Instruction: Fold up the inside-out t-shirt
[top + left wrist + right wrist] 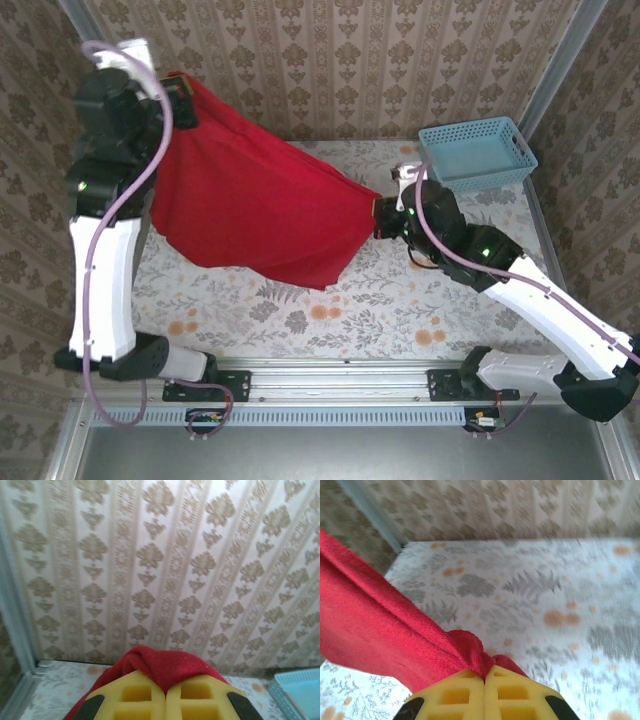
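We've got the plain red cloth t-shirt (250, 210) up off the flower-patterned tabletop (400, 310), strung like a banner between the two arms. High at the far left, the left gripper (185, 100) has one end. On its wrist camera we see the yellow pads (135, 695) pressed flat together, a hump of red cloth pinched between them and patterned wallpaper (150, 555) beyond. Over on the right, the right gripper (385, 215) sits lower, above the table's right half. Its jaws are clamped tight too, with a bunched knot of the red fabric squeezed at the tips. On that wrist camera the cloth runs away up and to the left in a taut band. From overhead we see the shirt sag between the two grips, its lower edge hanging down toward the table beside the left arm. We cannot tell whether it touches the surface. The light-blue plastic lattice basket (478, 150) sits at the far right corner, just behind the right gripper and apart from the shirt.
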